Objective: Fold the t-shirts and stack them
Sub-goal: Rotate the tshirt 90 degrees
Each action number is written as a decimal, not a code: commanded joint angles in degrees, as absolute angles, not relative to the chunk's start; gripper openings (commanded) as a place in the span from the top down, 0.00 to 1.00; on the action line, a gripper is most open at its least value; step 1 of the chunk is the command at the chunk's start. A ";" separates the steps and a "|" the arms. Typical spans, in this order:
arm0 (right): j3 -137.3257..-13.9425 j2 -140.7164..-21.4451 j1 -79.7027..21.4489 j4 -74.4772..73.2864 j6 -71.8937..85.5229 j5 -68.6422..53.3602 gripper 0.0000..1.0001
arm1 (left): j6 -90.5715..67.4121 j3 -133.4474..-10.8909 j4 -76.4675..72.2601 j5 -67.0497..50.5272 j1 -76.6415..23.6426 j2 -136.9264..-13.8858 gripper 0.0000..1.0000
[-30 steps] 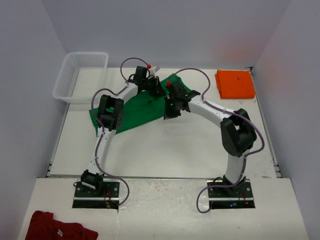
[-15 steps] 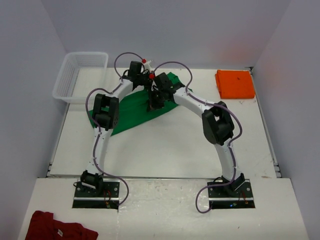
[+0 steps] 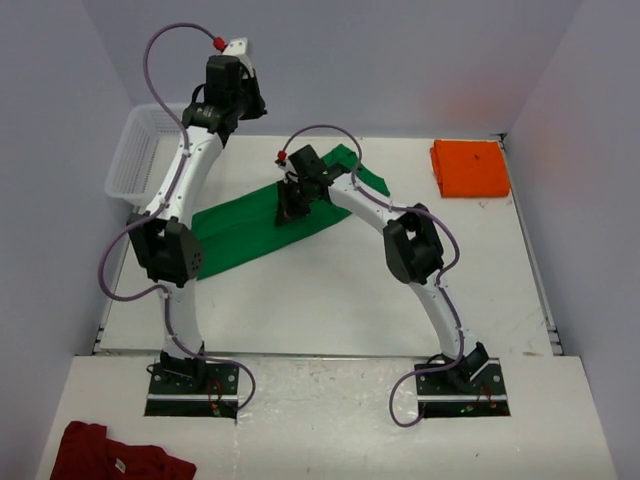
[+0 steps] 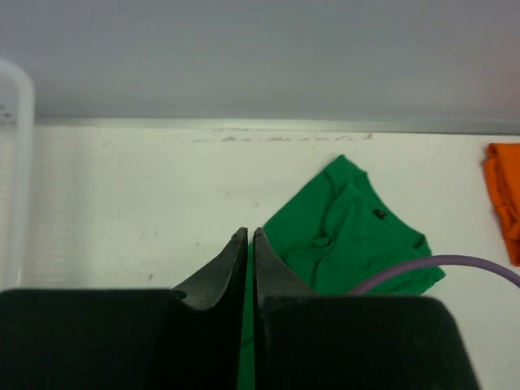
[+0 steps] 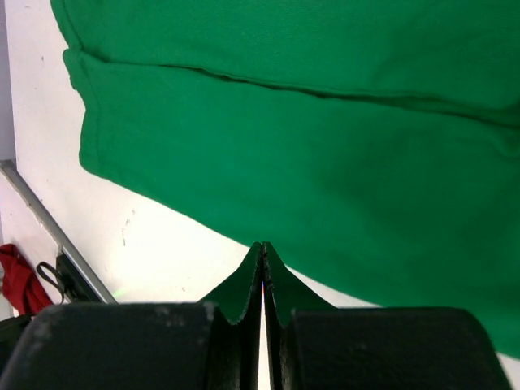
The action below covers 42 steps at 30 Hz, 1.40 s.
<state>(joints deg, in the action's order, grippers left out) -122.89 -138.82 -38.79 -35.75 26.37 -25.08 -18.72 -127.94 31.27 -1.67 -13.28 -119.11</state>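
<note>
Fingers first: right fingers (image 5: 241, 291) are pressed shut at the near hem of the bright green cloth t-shirt (image 5: 325, 162); can't tell if they pinch any fabric. Left fingers (image 4: 229, 266) are barely parted, holding nothing, up high behind that shirt. Looks mid-fold to me, with the green one lying half folded on the white surface (image 3: 330, 290). Next I'd guess another fold, then a carry onto the folded bright orange cloth t-shirt (image 3: 470, 167) off to its right. White plastic mesh basket (image 3: 125, 165) sits left of it, crumpled dark red garment (image 3: 110, 460) well in front. Nothing seems to block that path.
</note>
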 commanded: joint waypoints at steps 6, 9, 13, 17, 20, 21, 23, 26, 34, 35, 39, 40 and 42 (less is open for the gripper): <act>-137.70 -147.99 -43.50 -41.48 26.37 -30.14 1.00 | -22.67 -108.65 37.36 7.82 -7.65 -112.77 0.97; -137.82 -148.97 -44.30 -40.61 26.72 -30.50 1.00 | -23.29 -104.78 36.74 7.20 -7.21 -110.40 0.98; -136.68 -149.07 -44.30 -39.64 26.37 -30.15 1.00 | -24.60 -97.41 32.18 4.83 -7.21 -104.25 0.98; -137.72 -149.85 -44.38 -41.12 27.86 -29.97 1.00 | -24.52 -96.50 32.52 4.92 -7.21 -102.04 0.98; -137.37 -149.77 -44.38 -42.62 29.61 -29.71 1.00 | -24.35 -96.59 33.31 4.48 -7.21 -100.55 0.98; -137.29 -149.77 -44.38 -44.11 30.14 -29.27 1.00 | -24.17 -96.07 33.22 3.96 -7.21 -99.50 0.98; -137.98 -150.12 -44.30 -47.26 30.94 -29.09 1.00 | -24.00 -95.45 33.22 2.99 -7.21 -97.57 0.98; -136.59 -149.59 -44.30 -48.69 31.73 -29.53 1.00 | -23.99 -94.22 32.70 1.94 -7.21 -95.11 0.98; -132.02 -149.59 -43.86 -47.74 34.36 -28.47 1.00 | -23.47 -89.74 31.20 -1.49 -7.21 -86.93 0.97; -131.40 -149.42 -43.94 -47.12 34.71 -28.56 1.00 | -23.38 -89.21 31.20 -1.49 -7.21 -86.49 0.97; -129.38 -148.45 -43.95 -46.58 35.50 -26.64 1.00 | -22.76 -87.37 30.07 -1.41 -7.21 -85.43 0.97; -128.33 -148.01 -43.86 -46.23 35.86 -26.72 1.00 | -22.76 -86.93 30.06 -1.41 -7.21 -85.43 0.97; -125.25 -146.44 -43.77 -44.74 35.77 -26.46 1.00 | -22.94 -85.87 29.80 -1.23 -7.29 -86.22 0.97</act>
<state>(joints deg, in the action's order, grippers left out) -129.01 -148.83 -43.81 -44.95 35.46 -29.71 -23.40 -87.68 32.12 -0.34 -7.20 -86.67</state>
